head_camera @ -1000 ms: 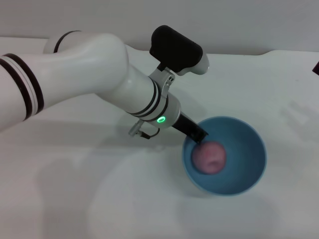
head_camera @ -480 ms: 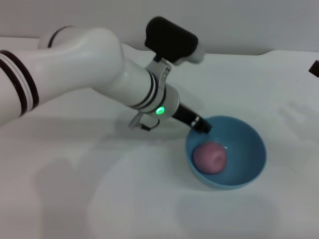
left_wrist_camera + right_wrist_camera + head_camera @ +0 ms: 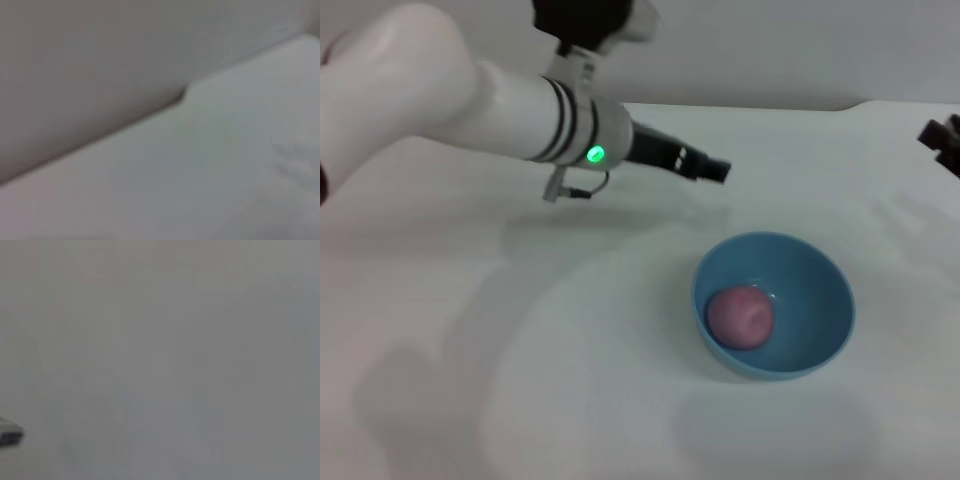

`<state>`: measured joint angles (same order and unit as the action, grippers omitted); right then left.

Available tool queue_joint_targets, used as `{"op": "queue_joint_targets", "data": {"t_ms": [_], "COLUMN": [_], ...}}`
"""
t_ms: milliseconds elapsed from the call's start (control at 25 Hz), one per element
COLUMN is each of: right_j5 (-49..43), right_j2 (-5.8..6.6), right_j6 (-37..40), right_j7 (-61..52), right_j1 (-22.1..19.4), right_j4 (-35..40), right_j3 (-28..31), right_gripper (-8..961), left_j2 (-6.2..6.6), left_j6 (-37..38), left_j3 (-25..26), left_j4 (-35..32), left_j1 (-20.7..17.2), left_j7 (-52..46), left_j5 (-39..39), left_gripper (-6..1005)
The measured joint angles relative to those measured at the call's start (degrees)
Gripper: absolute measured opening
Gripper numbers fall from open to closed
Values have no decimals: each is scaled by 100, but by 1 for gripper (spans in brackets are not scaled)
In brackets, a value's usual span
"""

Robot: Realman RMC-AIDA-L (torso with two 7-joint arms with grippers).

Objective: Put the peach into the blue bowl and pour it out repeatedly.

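Peach (image 3: 741, 317) in blue bowl (image 3: 825, 325), left end effector (image 3: 716, 169) now lifted clear

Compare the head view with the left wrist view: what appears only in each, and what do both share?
Only the head view shows the peach lying inside the blue bowl, the left claw raised above the table away from the bowl, and a dark part of the right claw at the frame's edge. Both views show a small notch in the table's far edge. Both share the white table and the wall behind it.
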<state>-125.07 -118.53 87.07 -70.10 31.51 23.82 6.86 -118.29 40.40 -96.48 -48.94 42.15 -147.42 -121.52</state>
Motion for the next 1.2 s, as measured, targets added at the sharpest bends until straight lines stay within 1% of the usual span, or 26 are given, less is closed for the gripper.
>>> {"op": "queue_joint_targets", "data": {"t_ms": [80,120,160,240,320,400,440,480,520,600,760,880,960,1000,1040,1080,1120,1160,1200], "right_j5": [0,0,2,22,225,804,1739,1992,1992,2771,3871,4472,4782,4926,5006,5045,5062,5050,5050], "right_j2": [2,2,1,0,0,3,9,13,13,18,28,27,26,20,13,4,-4,-14,-14], "right_j6": [-214,-347,-394,-412,-415,-369,-232,-191,-191,-67,82,103,66,17,-31,-100,-159,-360,-360], "right_j7": [226,428,562,704,947,1061,1025,979,979,574,-479,-853,-902,-906,-880,-801,-687,-87,-87], "right_j1": [110,190,229,267,310,291,169,125,125,-15,-344,-607,-778,-873,-942,-1007,-1063,-1156,-1156], "right_j4": [-154,-241,-285,-338,-469,-635,-805,-847,-847,-939,-982,-1137,-1293,-1365,-1404,-1429,-1449,-1546,-1546], "right_j3": [0,-3,-3,3,36,50,53,54,54,53,53,52,54,56,60,59,55,23,23], "right_gripper": [471,471,471,471,471,471,471,471,470,470,470,470,470,470,470,470,470,470,470], "left_j2": [1,10,10,15,15,17,17,17,18,17,17,12,-5,-14,-29,-37,-40,-43,-43], "left_j6": [-36,-53,-53,-56,-48,-6,124,124,224,558,1544,2481,3090,3290,3573,3697,3740,3746,3702], "left_j3": [173,331,331,538,751,950,1209,1209,1333,1660,2547,3298,3693,3828,4002,4086,4121,4133,4142], "left_j4": [-145,-229,-229,-242,-229,-186,-104,-104,-52,150,1085,2058,2637,2844,3144,3366,3512,3620,3688], "left_j1": [-141,-267,-267,-406,-576,-757,-952,-952,-1041,-1191,-1296,-1298,-1302,-1308,-1313,-1316,-1318,-1318,-1319], "left_j7": [171,443,443,922,1532,2179,2910,2910,3242,3980,5396,6539,7308,7616,8121,8600,8956,9284,9632], "left_j5": [119,417,417,926,1603,2301,3099,3099,3464,4232,5734,6722,7342,7562,7902,8124,8257,8345,8395], "left_gripper": [767,809,809,808,807,807,807,807,808,808,808,809,809,809,808,808,807,806,806]}}
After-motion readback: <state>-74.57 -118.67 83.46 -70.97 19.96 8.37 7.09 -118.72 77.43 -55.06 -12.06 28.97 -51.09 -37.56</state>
